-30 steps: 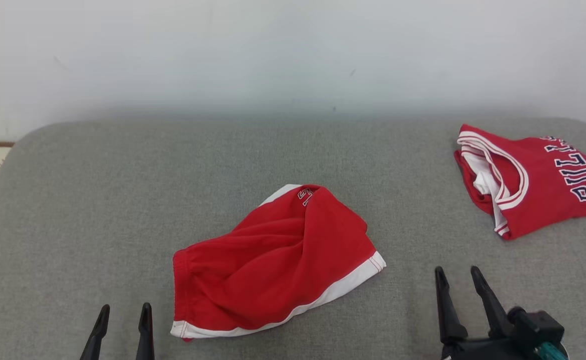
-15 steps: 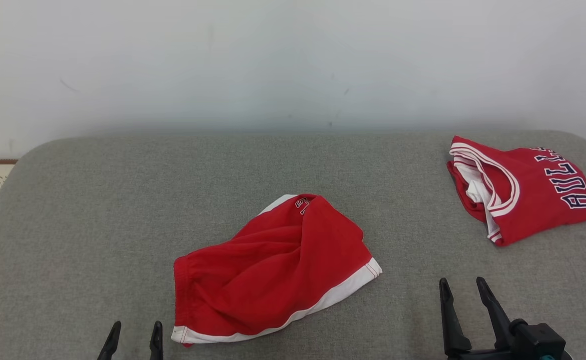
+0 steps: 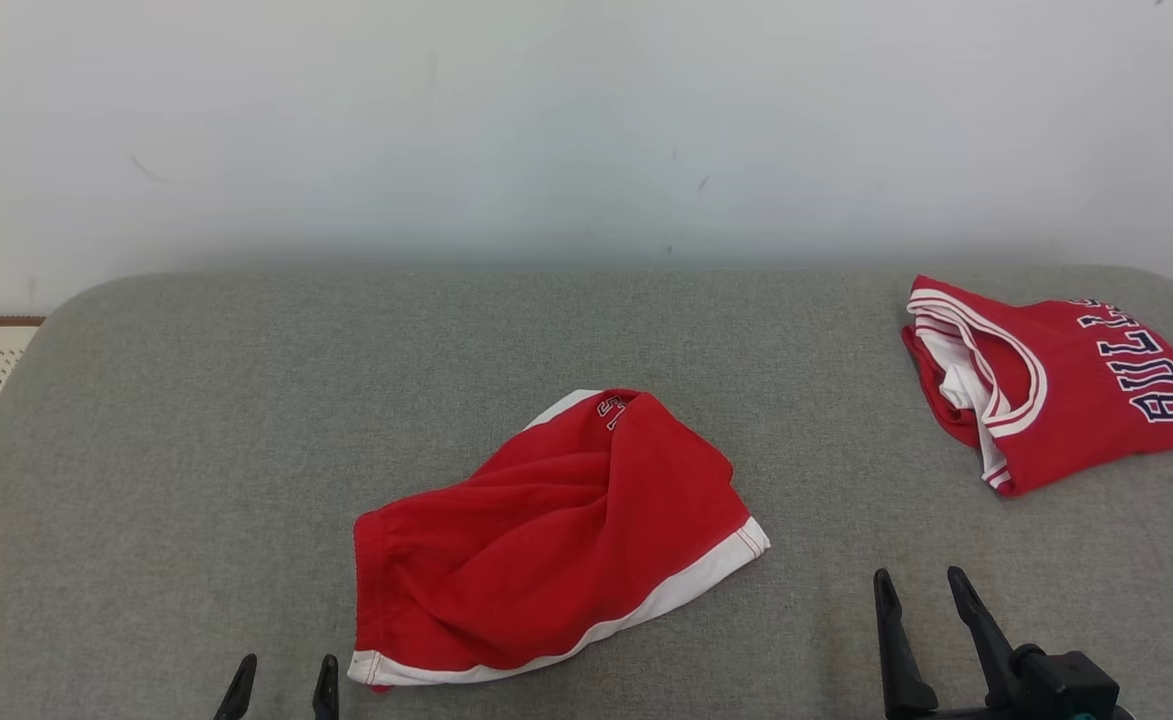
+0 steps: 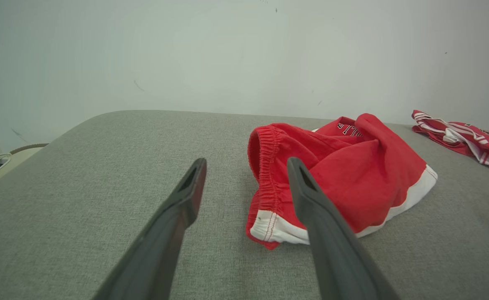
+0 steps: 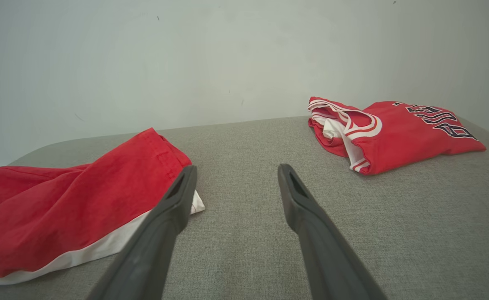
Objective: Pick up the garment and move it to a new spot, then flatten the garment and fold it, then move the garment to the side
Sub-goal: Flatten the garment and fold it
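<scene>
Shorts [image 3: 546,535], red and crumpled, are seen on the cushion [image 3: 196,450] between the left gripper [image 3: 288,662] and right gripper [image 3: 918,575], both spread wide and empty. If only a loose top fold is pinched, they could be dragged or dropped.

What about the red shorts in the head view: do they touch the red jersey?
No, the red shorts lie apart from the red jersey, with bare grey cushion between them.

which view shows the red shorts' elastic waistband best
Left wrist view: the gathered waistband faces the camera up close. Head view shows it as a thin puckered edge; right wrist view shows the shorts at their hem end.
</scene>
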